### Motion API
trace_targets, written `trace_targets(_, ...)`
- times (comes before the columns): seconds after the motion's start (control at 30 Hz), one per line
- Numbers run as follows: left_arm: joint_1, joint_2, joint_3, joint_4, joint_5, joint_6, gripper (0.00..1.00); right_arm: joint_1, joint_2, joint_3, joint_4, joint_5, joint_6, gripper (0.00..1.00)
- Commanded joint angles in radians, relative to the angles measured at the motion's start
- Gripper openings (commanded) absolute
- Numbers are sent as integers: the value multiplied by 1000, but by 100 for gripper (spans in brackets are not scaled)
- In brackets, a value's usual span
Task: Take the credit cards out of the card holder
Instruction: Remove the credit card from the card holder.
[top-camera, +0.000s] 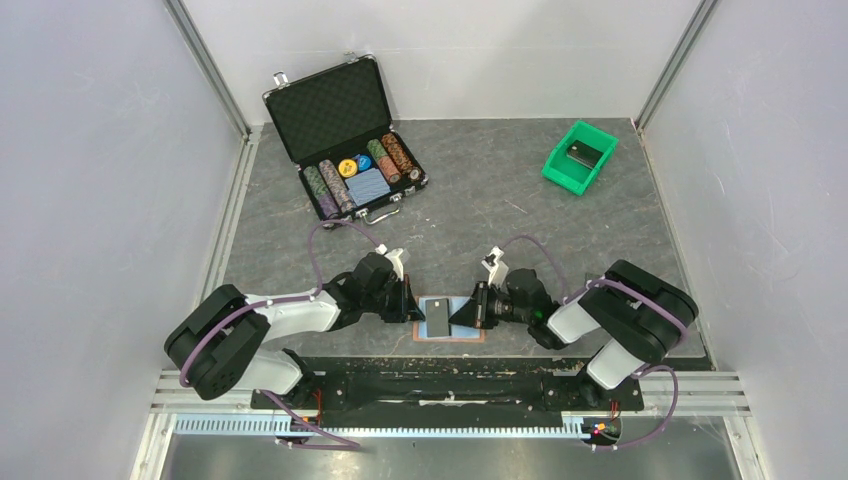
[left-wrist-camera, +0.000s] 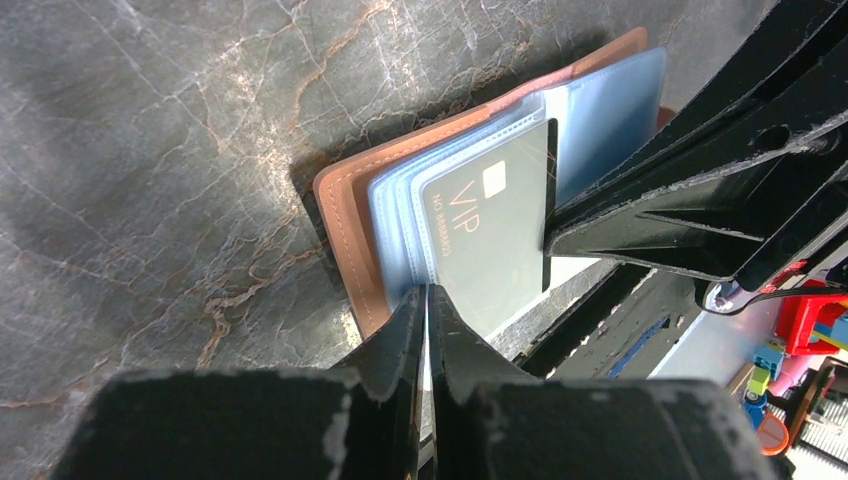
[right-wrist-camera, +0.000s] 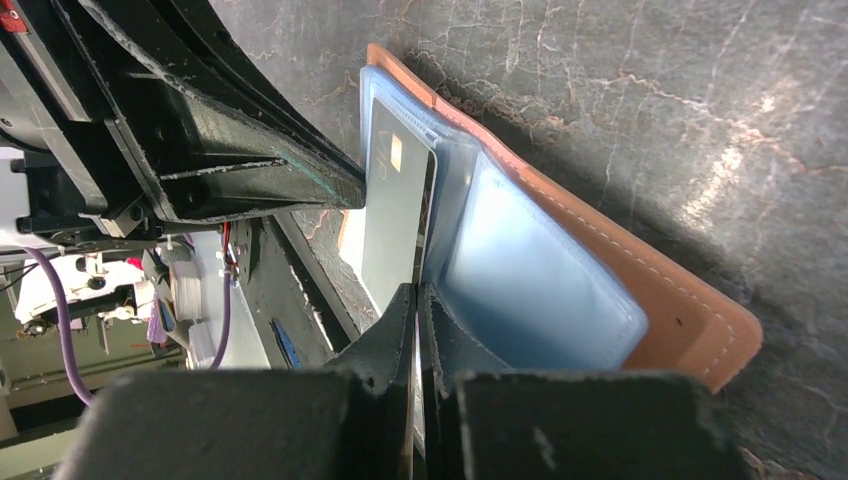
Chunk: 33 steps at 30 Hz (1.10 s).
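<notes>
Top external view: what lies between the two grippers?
The open card holder, a dark grey credit card on it, lies between the left gripper and right gripper; the top external view shows it.

Robot lab cell: white walls (top-camera: 90, 150), aluminium rails (top-camera: 205, 65), grey tabletop (top-camera: 500, 200).

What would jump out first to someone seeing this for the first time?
At the front, the left end effector and right end effector meet, shut on an open brown card holder and its dark VIP card. Far left sits an open black case of poker chips.
</notes>
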Motion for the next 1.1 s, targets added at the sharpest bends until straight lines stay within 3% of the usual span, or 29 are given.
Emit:
trace_targets(0.0,-3,20,-26,-92,-27,10,11,-12,-39,-24,58,-22,-7,0)
trace_targets(0.43,-3,31,-22,-97,-9,15,13,-48,-184,4,-260,45,-111,0)
trace_targets(0.77,-3,10,-16,-111,-5,17,15,-82,-286,12,-373,47,-142,0)
trace_targets(0.97,-3,-52,17,-162,15,16,20,-113,-436,43,-545,117,-182,0)
trace_targets(1.07,-3,-86,41,-177,31,6,28,-135,-479,46,-591,115,-219,0)
